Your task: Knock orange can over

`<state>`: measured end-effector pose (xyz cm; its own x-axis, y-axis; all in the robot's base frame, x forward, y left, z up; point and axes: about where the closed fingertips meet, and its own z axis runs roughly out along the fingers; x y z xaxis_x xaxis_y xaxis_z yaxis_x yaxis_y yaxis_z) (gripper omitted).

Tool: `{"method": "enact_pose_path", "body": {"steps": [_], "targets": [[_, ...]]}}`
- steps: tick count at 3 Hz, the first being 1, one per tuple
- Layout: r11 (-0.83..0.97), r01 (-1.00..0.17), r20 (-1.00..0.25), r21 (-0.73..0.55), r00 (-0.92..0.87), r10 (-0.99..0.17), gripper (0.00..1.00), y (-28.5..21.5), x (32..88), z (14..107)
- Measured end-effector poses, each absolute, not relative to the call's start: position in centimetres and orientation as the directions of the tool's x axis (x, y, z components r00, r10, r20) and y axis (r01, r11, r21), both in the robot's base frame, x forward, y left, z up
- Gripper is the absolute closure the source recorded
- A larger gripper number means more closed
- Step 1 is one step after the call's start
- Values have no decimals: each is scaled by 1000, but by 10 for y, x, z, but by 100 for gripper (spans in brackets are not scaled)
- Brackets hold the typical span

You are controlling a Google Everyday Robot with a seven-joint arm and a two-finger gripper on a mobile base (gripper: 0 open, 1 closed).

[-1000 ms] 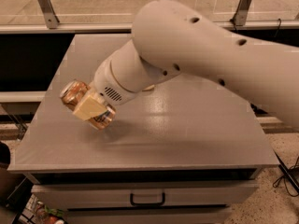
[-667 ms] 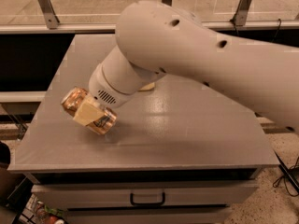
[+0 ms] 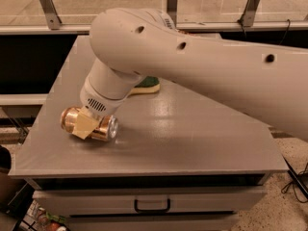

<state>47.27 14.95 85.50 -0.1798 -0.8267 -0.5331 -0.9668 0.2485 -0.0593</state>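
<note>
Near the left front of the grey tabletop, the shiny orange-gold metal can lies on its side (knocking looks done); the gripper sits over it, whether clenched I cannot tell.

Gripper, near the counter's left front edge, sits over the orange can and covers its middle. Only the can's two ends show. The arm hides the counter's back middle and right back corner, and is cut off at the picture's right side. The green sponge behind the arm is mostly hidden. The clutter at bottom left is cut off and too unclear to identify.
</note>
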Motion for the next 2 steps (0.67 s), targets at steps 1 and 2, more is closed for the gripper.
{"method": "enact_pose_path", "body": {"steps": [1,2], "targets": [[234,-972,-536,-33,-180,-825,100,155,476,846],[234,-972,-536,-33,-180,-825,83,155,476,848]]}}
